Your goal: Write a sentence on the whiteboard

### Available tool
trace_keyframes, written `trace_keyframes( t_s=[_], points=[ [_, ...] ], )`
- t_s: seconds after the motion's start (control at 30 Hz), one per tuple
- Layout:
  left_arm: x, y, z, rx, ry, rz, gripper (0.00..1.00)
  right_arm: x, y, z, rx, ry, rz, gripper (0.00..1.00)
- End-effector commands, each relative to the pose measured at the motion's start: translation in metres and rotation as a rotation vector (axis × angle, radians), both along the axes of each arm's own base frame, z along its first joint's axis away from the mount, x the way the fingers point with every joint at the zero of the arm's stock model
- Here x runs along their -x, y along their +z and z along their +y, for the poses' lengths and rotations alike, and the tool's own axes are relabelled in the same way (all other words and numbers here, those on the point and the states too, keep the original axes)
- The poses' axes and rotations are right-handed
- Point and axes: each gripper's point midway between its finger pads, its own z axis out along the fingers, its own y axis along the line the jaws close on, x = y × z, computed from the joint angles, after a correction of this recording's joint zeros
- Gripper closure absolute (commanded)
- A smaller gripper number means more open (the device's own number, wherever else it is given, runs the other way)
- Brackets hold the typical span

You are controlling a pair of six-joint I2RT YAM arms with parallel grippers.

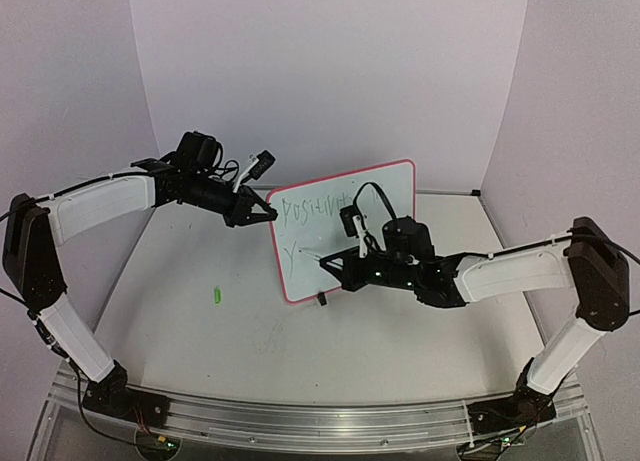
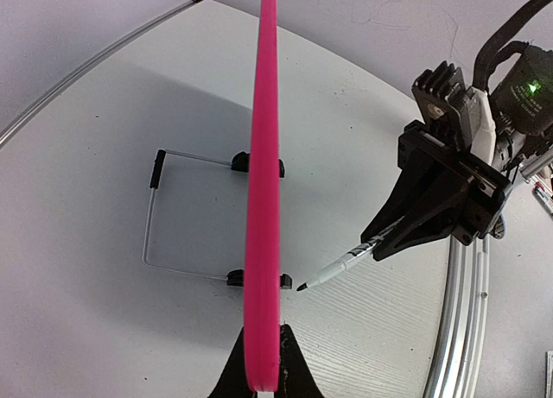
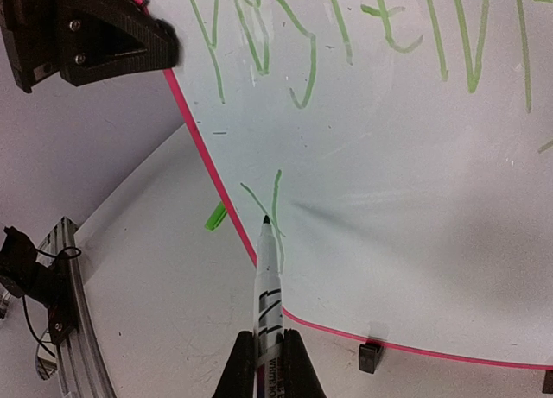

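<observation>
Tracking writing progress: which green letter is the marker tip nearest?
The lone Y on the lower line, beside the marker tip; the other letters run along the top.

The top external camera sits high behind the arm bases and faces the back wall, far enough off to take in the whole table (image 1: pixel 200 341), both arms and the front of the upright whiteboard (image 1: pixel 310 236). The left wrist camera looks along the left pincer (image 2: pixel 263 372), close and edge-on to the board's pink rim, with the right pincer (image 2: pixel 389 238) and its marker (image 2: pixel 341 264) beyond. The right wrist camera looks along the marker, very near the board's written face. Each wrist view shows the other arm's pincer.
</observation>
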Motion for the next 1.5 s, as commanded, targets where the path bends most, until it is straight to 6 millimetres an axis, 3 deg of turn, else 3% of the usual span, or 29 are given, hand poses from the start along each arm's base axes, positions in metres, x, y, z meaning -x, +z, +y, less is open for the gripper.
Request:
trace_keyframes(
  t_s=[0.0,0.57,0.77,1.03,1.23,1.47],
  points=[
    [0.008,-0.011,0.005,-0.065,-0.007,0.001,1.00,-0.016,0.008,-0.003,-0.010,-0.045,-0.032,1.00],
    [0.007,-0.012,0.005,-0.065,-0.007,0.002,1.00,-0.028,0.007,0.004,-0.010,-0.015,-0.034,1.00],
    [0.007,-0.011,0.005,-0.066,-0.007,0.000,1.00,-0.024,-0.012,0.007,0.021,0.007,0.011,1.00],
    [0.007,-0.012,0.005,-0.066,-0.009,0.002,1.00,-0.018,-0.031,-0.008,0.057,-0.026,0.049,1.00],
    [0.007,-0.012,0.005,-0.066,-0.009,0.004,1.00,-0.023,-0.016,-0.015,0.054,-0.069,0.007,1.00],
    [0.007,-0.013,0.005,-0.067,-0.008,0.004,1.00,-0.029,0.008,-0.009,0.028,-0.063,-0.042,1.00]
  ],
)
